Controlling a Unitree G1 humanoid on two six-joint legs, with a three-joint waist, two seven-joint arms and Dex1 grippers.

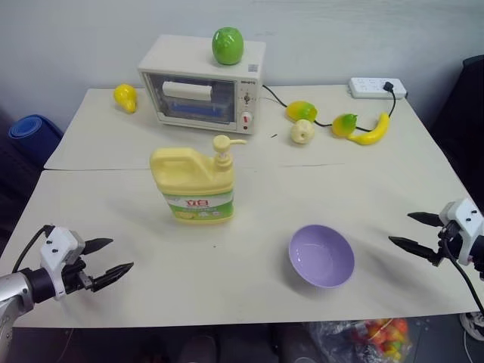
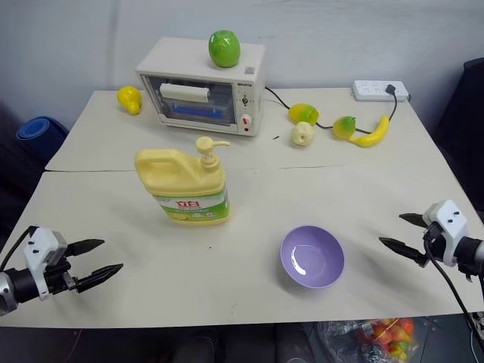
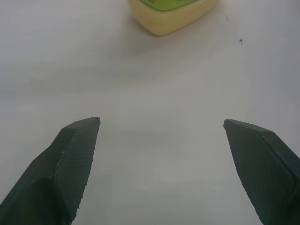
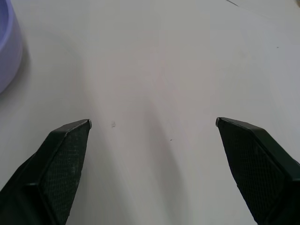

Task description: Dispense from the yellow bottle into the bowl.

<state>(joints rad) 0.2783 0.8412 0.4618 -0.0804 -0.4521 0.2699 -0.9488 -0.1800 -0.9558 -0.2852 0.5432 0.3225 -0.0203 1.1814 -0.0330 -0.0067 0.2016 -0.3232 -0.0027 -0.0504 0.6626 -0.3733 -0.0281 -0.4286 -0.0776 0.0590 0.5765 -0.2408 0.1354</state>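
The yellow bottle (image 1: 194,181) stands upright mid-table, a pale jug with a pump top and a green-and-white label. The lavender bowl (image 1: 321,255) sits to its right, nearer the front edge. My left gripper (image 1: 115,258) hovers open over the table's front left corner, well short of the bottle, nothing between its fingers. My right gripper (image 1: 409,231) is open at the right edge, apart from the bowl. The left wrist view catches the bottle's base (image 3: 171,14); the right wrist view catches the bowl's rim (image 4: 7,47).
A white toaster oven (image 1: 203,85) with a green apple (image 1: 227,45) on top stands at the back. Yellow and green fruits (image 1: 302,130), a banana (image 1: 372,130) and a power strip (image 1: 376,88) with its cord lie back right. A yellow pear (image 1: 125,97) lies back left.
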